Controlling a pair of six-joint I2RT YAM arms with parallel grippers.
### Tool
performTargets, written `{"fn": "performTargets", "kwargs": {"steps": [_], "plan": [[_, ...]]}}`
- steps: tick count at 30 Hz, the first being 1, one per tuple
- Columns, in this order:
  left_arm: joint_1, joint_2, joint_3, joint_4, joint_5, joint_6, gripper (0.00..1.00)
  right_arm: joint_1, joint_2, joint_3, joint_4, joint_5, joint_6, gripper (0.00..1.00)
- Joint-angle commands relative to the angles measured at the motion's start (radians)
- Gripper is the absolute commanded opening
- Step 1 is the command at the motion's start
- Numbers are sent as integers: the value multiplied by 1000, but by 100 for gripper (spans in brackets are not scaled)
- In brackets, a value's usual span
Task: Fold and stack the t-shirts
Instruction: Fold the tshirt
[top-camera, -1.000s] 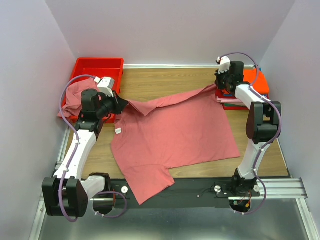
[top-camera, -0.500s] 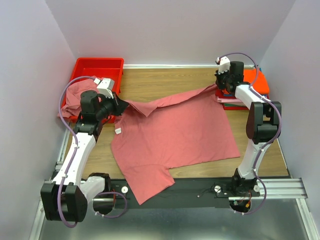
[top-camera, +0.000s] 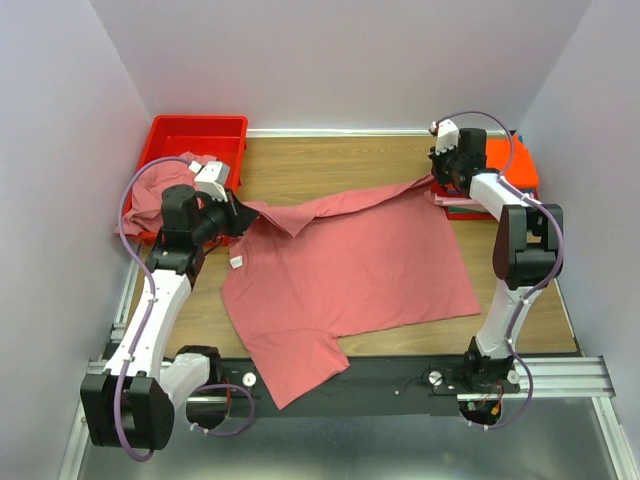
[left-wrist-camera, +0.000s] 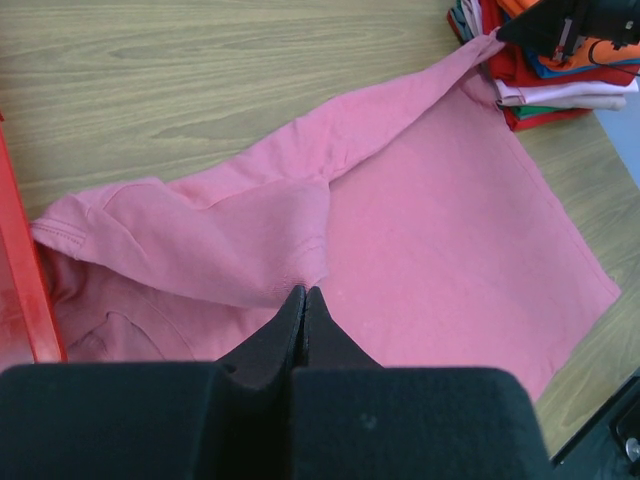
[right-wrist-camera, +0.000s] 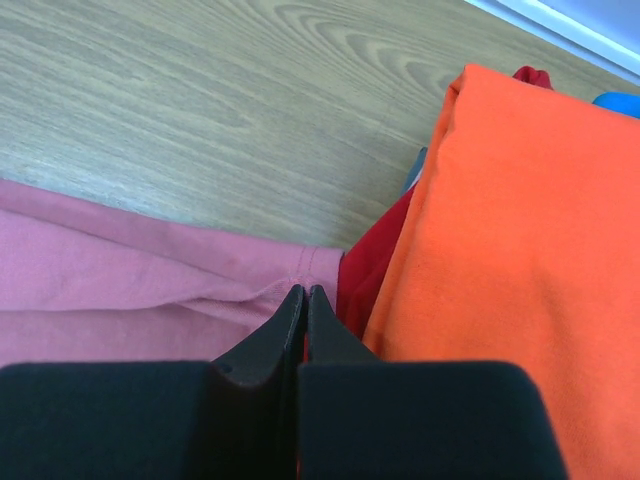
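The red bin (top-camera: 196, 124) sits at 10 o'clock on the bench (top-camera: 330, 165), close to the left wall. A crumpled pink shirt (top-camera: 158, 190) lies in its near part and spills over the near-left rim, while the far part shows red floor. At 2 o'clock, by the right wall, is a stack (top-camera: 462, 207) of folded shirts topped by an orange shirt (top-camera: 518, 165). The left wrist view shows red, white and green layers at the stack's edge.

The rose shirt (top-camera: 360, 265) is spread across mid-bench, its white neck tag (top-camera: 237, 262) showing at 8 o'clock. Its far edge is lifted and drawn between the two arms. The left end effector (top-camera: 240, 212) is clenched on a fold of that edge at 9 o'clock, just beside the bin's near-right corner. The right end effector (top-camera: 438, 183) has its jaws pressed together on the hem corner, right against the stack's left side.

At 6 o'clock one sleeve hangs past the bench's near edge onto the black rail (top-camera: 410, 372). Bare wood shows at 12 o'clock between bin and stack, and in strips at 4 and 8 o'clock.
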Motion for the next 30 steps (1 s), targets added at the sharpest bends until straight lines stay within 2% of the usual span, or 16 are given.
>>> {"fn": "performTargets", "kwargs": {"steps": [1,30], "plan": [[-4,-31,-15,-22,11,1,0,-6,-51,-17,19,13,-19,8],[-4,-75,-15,-55,-6,-12,0,-6,-128,-66,16,-65,-114,14]]}}
